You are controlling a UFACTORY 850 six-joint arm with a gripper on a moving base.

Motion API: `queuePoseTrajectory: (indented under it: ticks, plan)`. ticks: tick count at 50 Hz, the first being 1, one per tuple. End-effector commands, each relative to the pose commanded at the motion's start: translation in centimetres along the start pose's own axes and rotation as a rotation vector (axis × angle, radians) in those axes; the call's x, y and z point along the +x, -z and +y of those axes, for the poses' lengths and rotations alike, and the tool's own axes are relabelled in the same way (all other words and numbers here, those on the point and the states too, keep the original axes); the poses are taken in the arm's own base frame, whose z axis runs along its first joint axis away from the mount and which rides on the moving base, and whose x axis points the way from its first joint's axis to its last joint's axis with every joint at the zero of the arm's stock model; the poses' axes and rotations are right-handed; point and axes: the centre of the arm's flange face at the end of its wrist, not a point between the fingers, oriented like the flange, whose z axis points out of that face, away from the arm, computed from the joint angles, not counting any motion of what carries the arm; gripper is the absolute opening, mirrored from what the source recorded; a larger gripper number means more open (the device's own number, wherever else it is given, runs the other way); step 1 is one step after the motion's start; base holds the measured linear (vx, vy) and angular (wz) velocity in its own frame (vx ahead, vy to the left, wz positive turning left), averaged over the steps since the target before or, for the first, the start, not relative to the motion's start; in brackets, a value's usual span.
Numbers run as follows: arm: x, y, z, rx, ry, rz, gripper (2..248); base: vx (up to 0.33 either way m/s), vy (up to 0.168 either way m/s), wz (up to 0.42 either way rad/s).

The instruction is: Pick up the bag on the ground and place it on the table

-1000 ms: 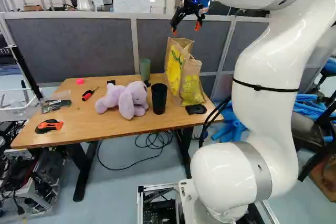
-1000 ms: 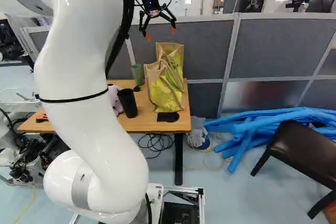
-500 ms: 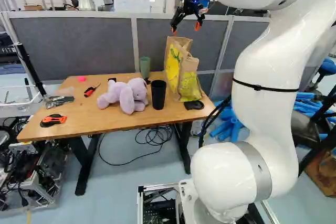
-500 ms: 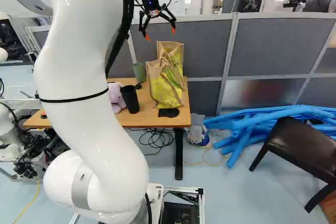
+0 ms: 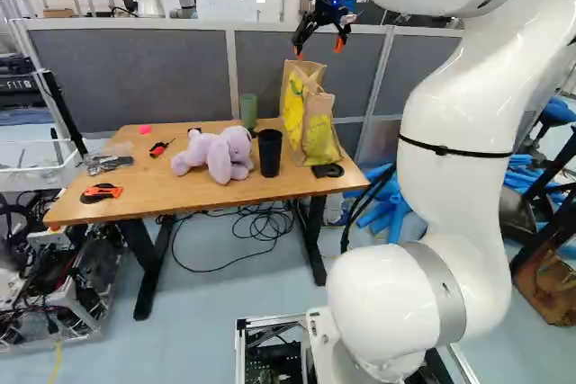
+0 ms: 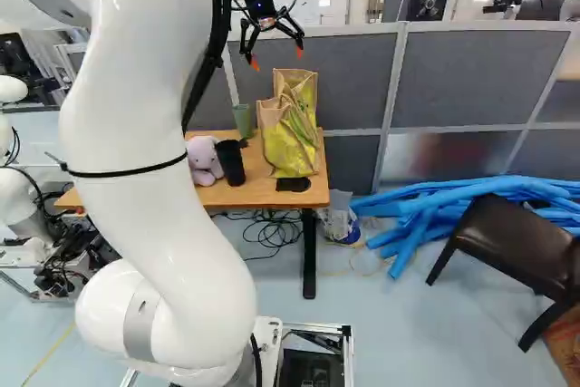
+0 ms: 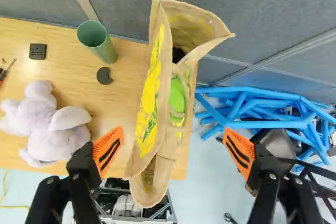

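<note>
Right now, in the left base view, the brown-and-yellow bag [image 5: 319, 137] stands on the table [image 5: 171, 200] beside the black cup [image 5: 270, 152], the gripper [image 5: 319, 48] above it. The right base view shows the bag upright too, the green cup [image 6: 242, 120] nearby and blue tubes [image 6: 426, 210] beyond the table's end. In the wrist view the fingers [image 7: 108, 151] are spread wide, holding nothing — the bag lies ahead, between their lines.
</note>
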Motion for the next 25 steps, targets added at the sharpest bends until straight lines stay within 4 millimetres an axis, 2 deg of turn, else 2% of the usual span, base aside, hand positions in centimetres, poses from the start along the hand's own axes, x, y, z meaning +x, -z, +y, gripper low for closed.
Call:
queuePoseTrajectory:
  ticks: [25]
  plan:
    - [0.0, 0.0, 0.0, 0.0, 0.0, 0.0, 247, -0.113, -0.003, 0.0]
